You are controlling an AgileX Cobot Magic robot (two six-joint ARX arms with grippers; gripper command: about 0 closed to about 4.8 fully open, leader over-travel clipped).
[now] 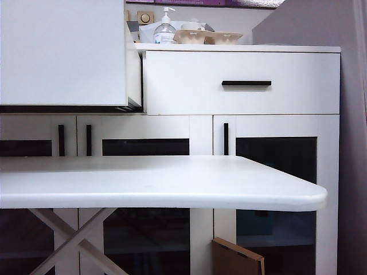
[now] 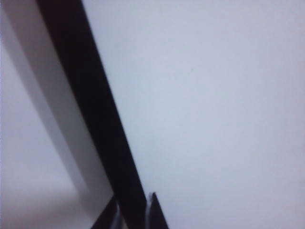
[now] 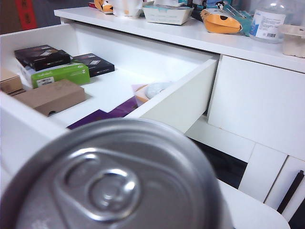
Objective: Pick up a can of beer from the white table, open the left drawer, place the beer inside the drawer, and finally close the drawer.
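My left gripper (image 2: 133, 214) shows only as two dark fingertips pressed together on the thin black handle (image 2: 90, 109) of the left drawer (image 2: 214, 95), with the white drawer front filling the rest of that wrist view. The picture is soft, but the handle clearly runs down between the tips.

My right gripper is not itself visible in its wrist view. The can of beer (image 3: 114, 181) sits directly under that camera, its silver top and pull tab filling the near part of the picture, blurred. I cannot tell from the pictures whether the jaws are spread or closed on the can.

Beyond the can, the left drawer (image 3: 181, 102) stands pulled out. Inside it lie a green box (image 3: 59, 75), two dark boxes (image 3: 40, 56), a brown carton (image 3: 50, 97) and a purple flat item (image 3: 102, 116).

In the exterior view the pulled-out drawer (image 1: 63, 51) looms large at upper left, the white table (image 1: 172, 186) lies in front, and a pump bottle (image 1: 165, 28) stands on the cabinet top. Neither arm appears there.
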